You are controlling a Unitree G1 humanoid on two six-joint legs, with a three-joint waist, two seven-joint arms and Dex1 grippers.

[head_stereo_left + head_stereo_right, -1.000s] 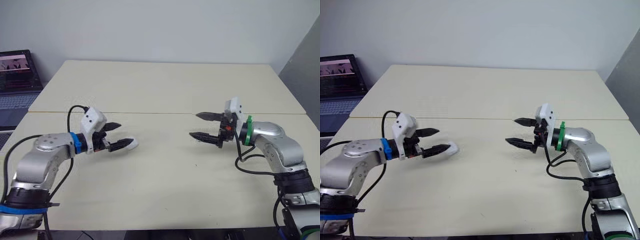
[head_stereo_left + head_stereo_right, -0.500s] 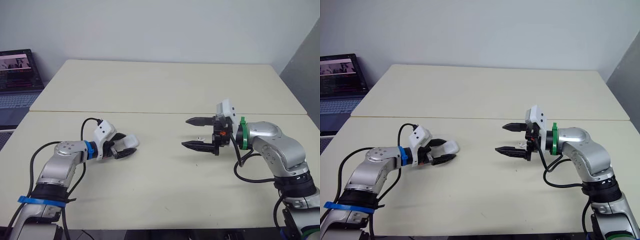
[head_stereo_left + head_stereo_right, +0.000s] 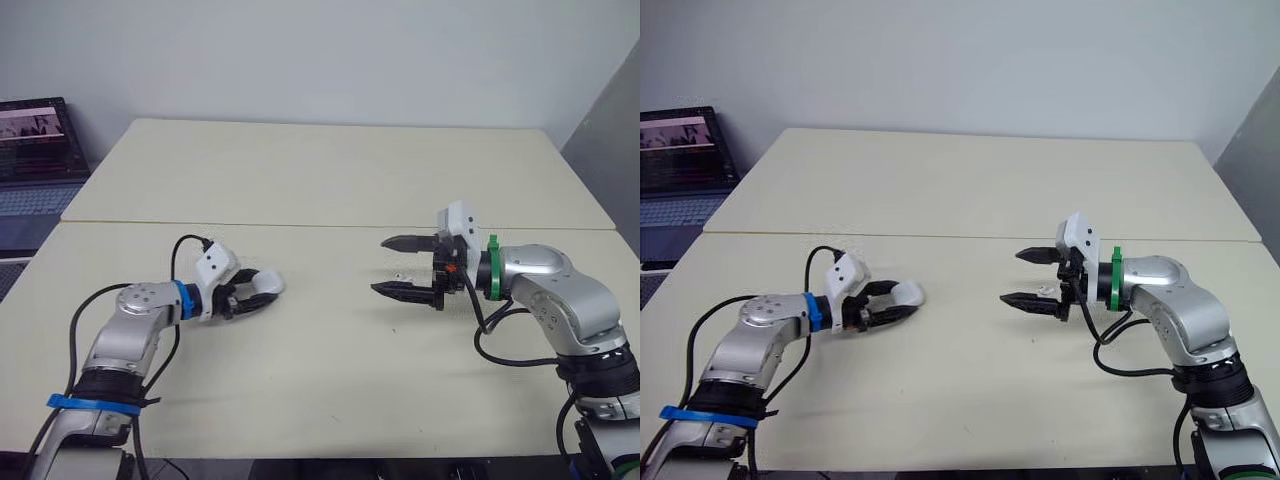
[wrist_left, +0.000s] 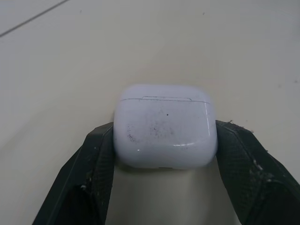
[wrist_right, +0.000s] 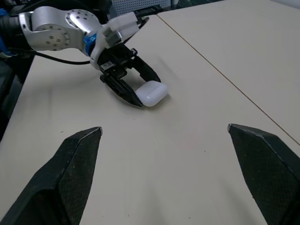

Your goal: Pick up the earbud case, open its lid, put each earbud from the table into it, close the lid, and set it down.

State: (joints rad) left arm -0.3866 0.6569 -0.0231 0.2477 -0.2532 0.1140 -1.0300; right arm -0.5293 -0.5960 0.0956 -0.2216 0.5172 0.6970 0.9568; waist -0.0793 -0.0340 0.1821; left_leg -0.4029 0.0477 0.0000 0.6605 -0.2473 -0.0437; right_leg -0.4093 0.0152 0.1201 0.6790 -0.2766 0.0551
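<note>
The earbud case sits on the desk, left of centre toward the front edge. The left gripper, looser around it a moment ago, now pinches both its sides. The right gripper hovers wide open near an earbud.

The earbud case is glossy white with faint grey smudges and a few dark specks. The fingers beside it are matte black with pale scuffs. The surface is plain cream. One wrist has a blue band, the other a green band.
</note>
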